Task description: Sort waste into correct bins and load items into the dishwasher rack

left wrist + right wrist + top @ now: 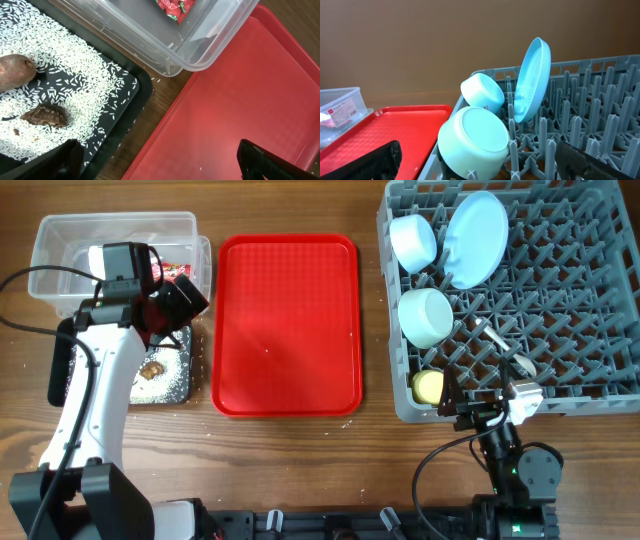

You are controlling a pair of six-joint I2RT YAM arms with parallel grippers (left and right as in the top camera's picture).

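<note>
My left gripper (pixel 185 298) hangs open and empty over the gap between the black tray (pixel 180 388) and the red tray. In the left wrist view the open jaws (pixel 165 165) frame mostly the red tray, and off to the left is the black tray (pixel 127 107), which holds loose rice (pixel 85 75), an orange-brown root (pixel 15 70) and a brown lump (pixel 47 115). The clear tub (pixel 60 235) holds a red wrapper (pixel 175 7). My right gripper (pixel 487 402) is open and empty at the near edge of the grey rack (pixel 600 310). The rack holds two bowls (pixel 413 240) (pixel 424 315), a plate (pixel 476 238), a yellow cup (pixel 428 387) and a white spoon (pixel 510 355).
A flat red tray (pixel 287 325) lies between the bins and the rack, with a stray rice grain or two on it. Black cables run by both arm bases. In the right wrist view the mint bowl (pixel 477 137) sits close in front of the jaws.
</note>
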